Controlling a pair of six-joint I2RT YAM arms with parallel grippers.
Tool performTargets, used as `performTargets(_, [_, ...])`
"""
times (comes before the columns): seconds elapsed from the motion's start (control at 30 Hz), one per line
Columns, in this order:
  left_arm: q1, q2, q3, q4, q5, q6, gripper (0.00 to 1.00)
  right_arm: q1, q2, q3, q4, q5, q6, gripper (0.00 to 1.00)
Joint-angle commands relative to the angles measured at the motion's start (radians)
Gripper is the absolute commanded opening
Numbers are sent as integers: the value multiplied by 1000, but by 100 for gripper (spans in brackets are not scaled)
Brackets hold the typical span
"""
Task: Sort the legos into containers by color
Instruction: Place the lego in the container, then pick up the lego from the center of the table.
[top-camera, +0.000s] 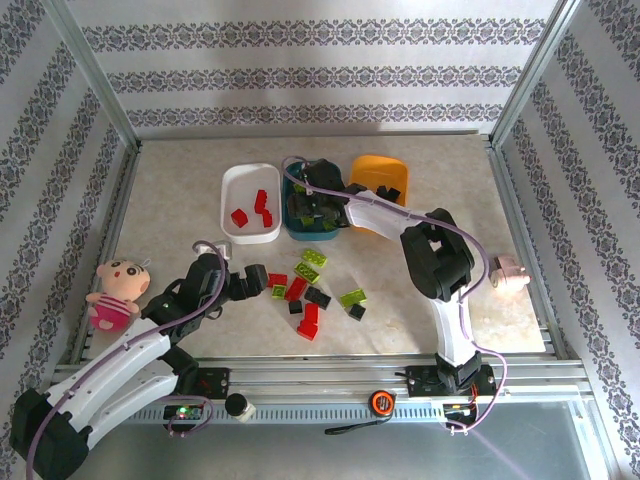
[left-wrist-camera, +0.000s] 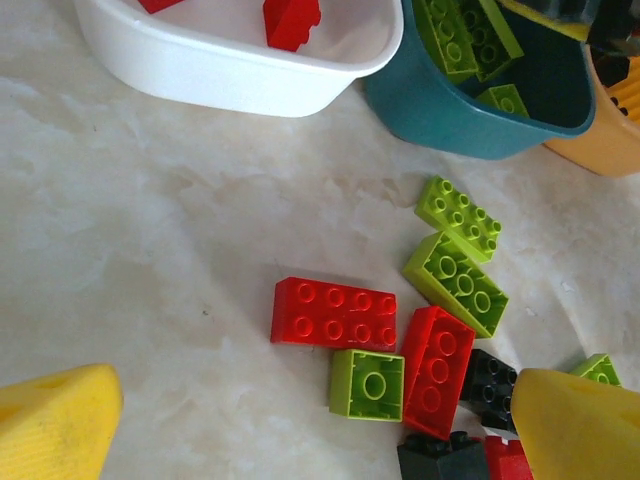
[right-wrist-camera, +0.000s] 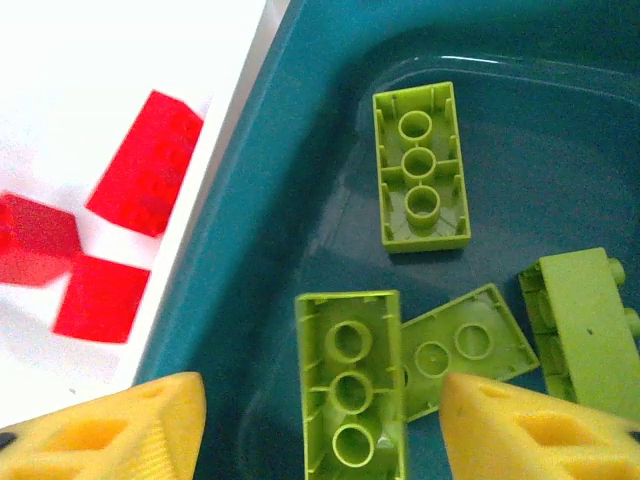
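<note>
We see the right gripper (right-wrist-camera: 322, 425) spread over lime legos (right-wrist-camera: 420, 165) in the dark teal tub (right-wrist-camera: 300, 110) (white tub (right-wrist-camera: 80, 70) at its nine o'clock), the left gripper (left-wrist-camera: 320, 430) gaping above loose legos (left-wrist-camera: 335, 313).

Left gripper (left-wrist-camera: 315, 430) spread wide, right gripper (right-wrist-camera: 325, 430) parted

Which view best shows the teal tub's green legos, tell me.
Right wrist: angled down on four green legos in the teal tub. Left wrist catches one corner; in top external the right arm covers most.
</note>
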Motion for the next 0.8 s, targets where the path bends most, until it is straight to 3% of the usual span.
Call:
performTargets(0.0, [1, -6, 0, -31, 11, -5, 100, -2, -36, 26, 7, 17, 25, 70])
performTargets(0.23, [1, 46, 8, 9, 48, 15, 100, 8, -222, -158, 93, 20, 39, 74])
performTargets(0.47, [-15, 251, 58, 58, 125, 70, 87, 8, -418, -436, 183, 7, 80, 74])
performTargets(0.77, [-88, 491, 142, 142, 56, 153, 87, -2, -558, -623, 210, 12, 99, 74])
